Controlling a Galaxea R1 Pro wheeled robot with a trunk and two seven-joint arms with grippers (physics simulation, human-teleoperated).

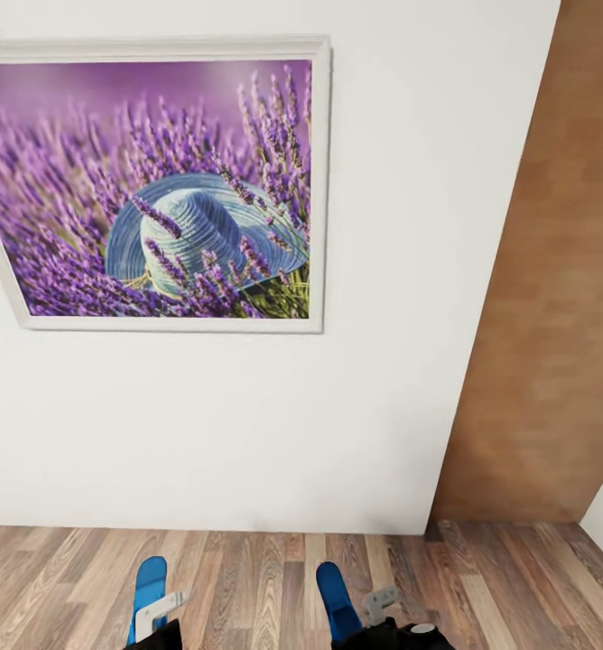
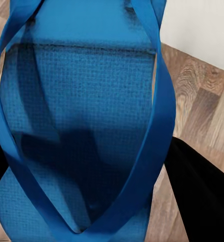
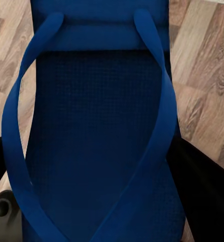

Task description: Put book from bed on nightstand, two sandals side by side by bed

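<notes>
The robot faces a white wall [image 1: 383, 271] bearing a framed lavender picture [image 1: 157, 185], carrying one blue sandal at each arm: the left sandal [image 1: 148, 582] and the right sandal [image 1: 336, 596] show over the wood floor [image 1: 247, 578]. Each gripper's fingers pinch a sandal. It seems to be mid-carry; next it must find the bed and set the sandals down side by side.

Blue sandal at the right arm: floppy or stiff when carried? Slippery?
The blue sandal probably flexes somewhat: thin flat sole, looks like foam. Its woven-textured footbed likely grips rather than slides. The thin straps look pliable, so they may deform if pinched.
</notes>
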